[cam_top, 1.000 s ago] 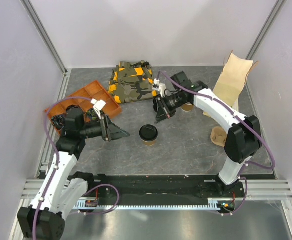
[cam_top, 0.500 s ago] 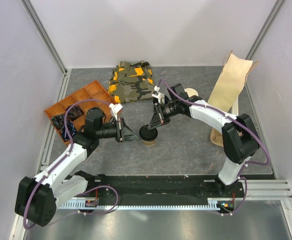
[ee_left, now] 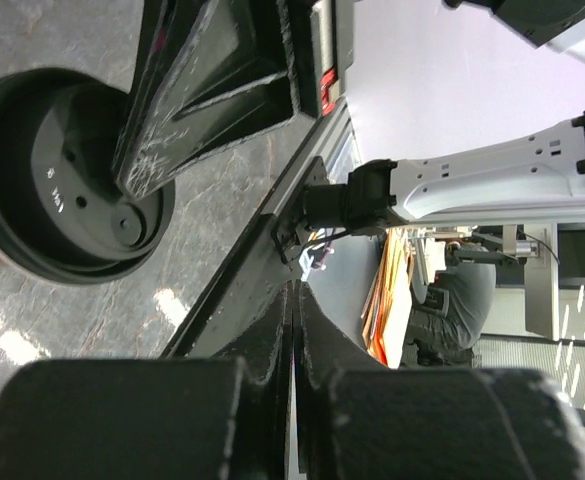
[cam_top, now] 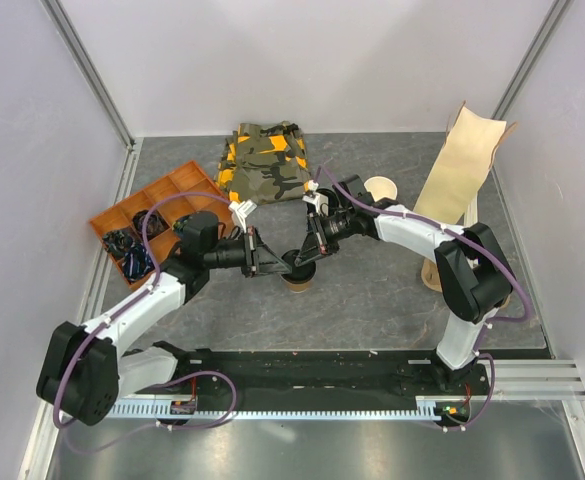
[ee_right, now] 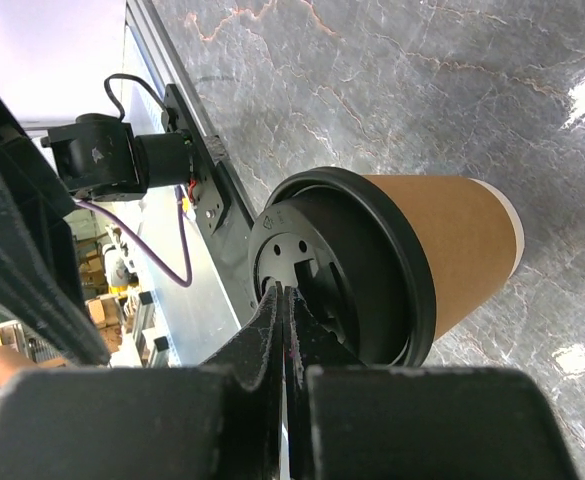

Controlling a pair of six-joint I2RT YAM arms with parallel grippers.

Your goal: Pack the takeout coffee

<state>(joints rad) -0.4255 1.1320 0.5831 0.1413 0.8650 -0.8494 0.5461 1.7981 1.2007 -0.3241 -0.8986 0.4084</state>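
The takeout coffee, a brown paper cup with a black lid, stands upright in the middle of the table; from above its lid is partly covered by the gripper tips. My right gripper is shut, with nothing between its fingers, and its tips sit over the centre of the lid. It reaches in from the right. My left gripper is shut and empty, just left of the cup. In the left wrist view the lid shows with the right gripper's fingers across it.
An orange divided tray sits at the left and a camouflage cloth at the back. A tan paper bag leans at the back right. An open tan cup stands behind the right arm.
My left gripper closed and swung right to the cup's side. My right gripper came down and left from the back until its shut tips sat over the lid.
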